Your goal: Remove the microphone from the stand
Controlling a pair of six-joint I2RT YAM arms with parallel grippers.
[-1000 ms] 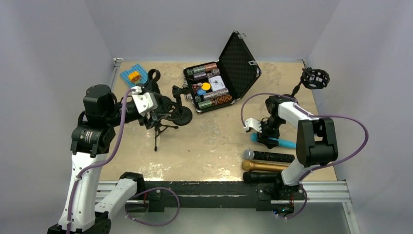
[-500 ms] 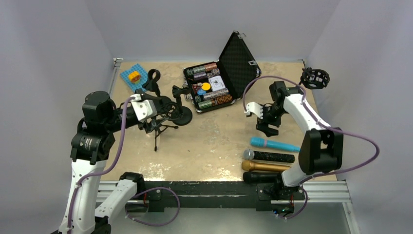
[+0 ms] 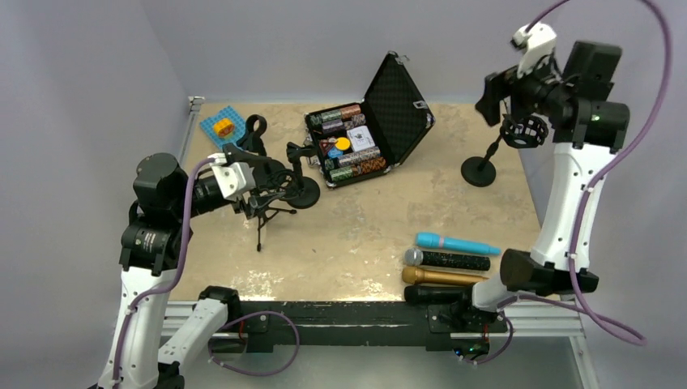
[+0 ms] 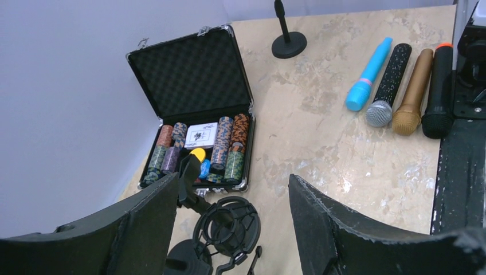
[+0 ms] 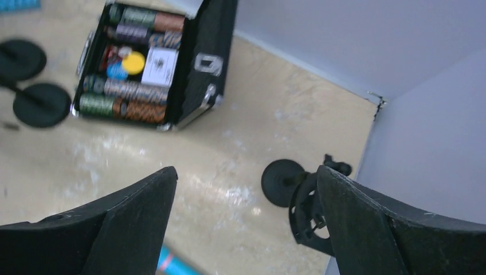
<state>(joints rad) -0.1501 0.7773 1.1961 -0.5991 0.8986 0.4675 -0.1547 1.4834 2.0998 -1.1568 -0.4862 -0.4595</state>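
Microphones, 4 of them, lie side by side on the table (image 3: 364, 227) in the lower centre-right of the top view, heads toward frame left. The blue microphone (image 3: 458, 242) is uppermost. Below it come the speckled black microphone (image 3: 447, 259), the gold microphone (image 3: 437, 276) and the plain black microphone (image 3: 433, 295) at the table's near edge. None sits on a stand.

Up and right of them a round-based stand (image 3: 479, 171) carries an empty shock mount (image 3: 523, 130). The right gripper (image 3: 491, 91) hangs high at the upper right of the frame, just left of that mount. Its fingers (image 5: 114, 229) are spread wide with nothing between them. Its wrist view shows the stand's base and mount on the table below.

At left-middle, the left gripper (image 3: 263, 185) hovers over a cluster of black stands (image 3: 304, 193). Its fingers (image 4: 321, 217) are partly apart and grip nothing, with a second shock mount (image 4: 226, 226) beneath the gap.

An open poker chip case (image 3: 348, 146) sits upper centre. A blue mat (image 3: 212, 128) lies upper left.
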